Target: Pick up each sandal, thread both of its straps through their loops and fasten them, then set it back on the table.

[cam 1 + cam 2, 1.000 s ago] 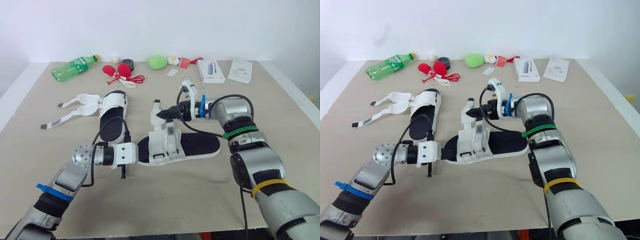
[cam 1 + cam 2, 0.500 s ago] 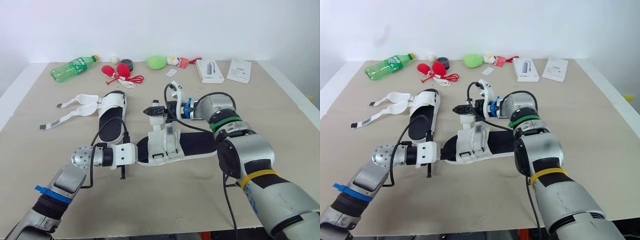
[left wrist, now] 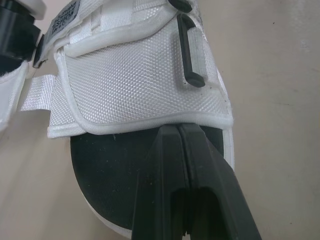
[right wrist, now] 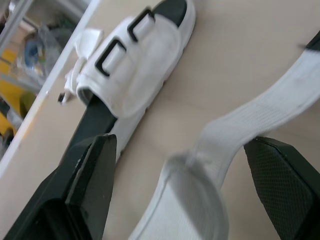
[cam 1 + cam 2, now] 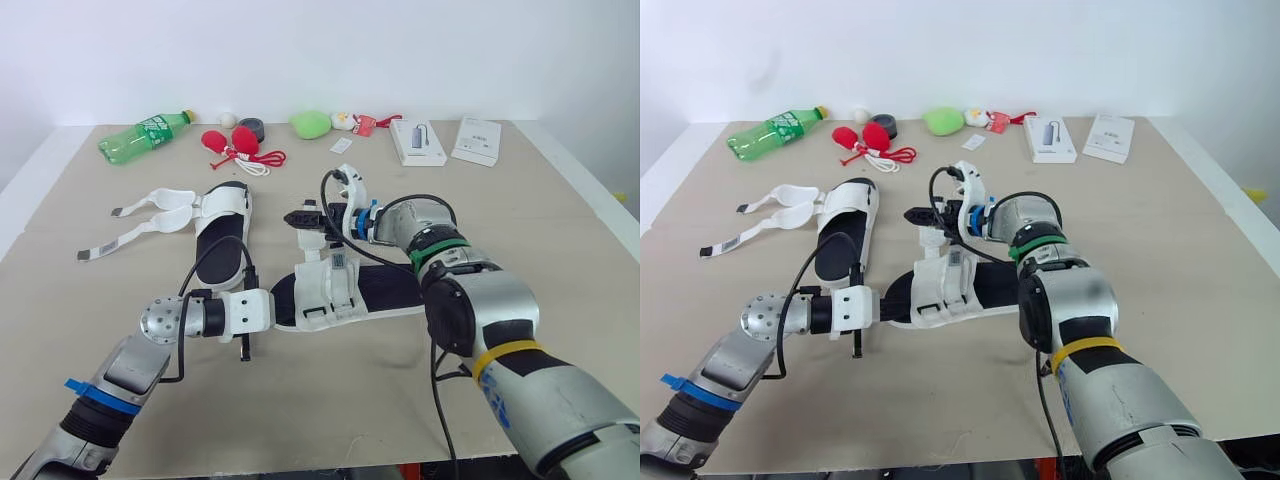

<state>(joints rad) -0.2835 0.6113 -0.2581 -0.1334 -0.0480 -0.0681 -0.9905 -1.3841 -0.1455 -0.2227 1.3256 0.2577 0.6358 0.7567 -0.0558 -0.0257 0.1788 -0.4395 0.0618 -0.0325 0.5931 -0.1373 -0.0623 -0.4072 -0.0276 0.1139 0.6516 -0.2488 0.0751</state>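
The left jaws are pressed together, their two black fingers (image 3: 165,170) side by side with only a seam between them and nothing gripped. Their tips rest on the dark footbed at one end of the white woven sandal with a black footbed (image 5: 350,290), right at the edge of its white upper. A black plastic loop (image 3: 187,50) sits on that upper just past the tips. This sandal lies flat on the tan bench (image 5: 560,260).

The right jaws stand wide apart, on the far side of that upper from the left jaws and raised above the bench. A white webbing strap (image 4: 220,145) rising from the same sandal passes through the gap between the two right fingers (image 4: 85,190). Whether it touches either finger I cannot tell.

Off to the side of both jaws, nearer the left ones, a second white sandal with a black footbed (image 5: 225,235) lies on the bench. Its two long white straps (image 5: 150,215) are unfastened and spread out away from the jaws.

Well beyond both jaws, along the far edge of the bench, lie a green plastic bottle (image 5: 145,135), a rounded green lump (image 5: 311,124) and two flat white boxes (image 5: 420,142).
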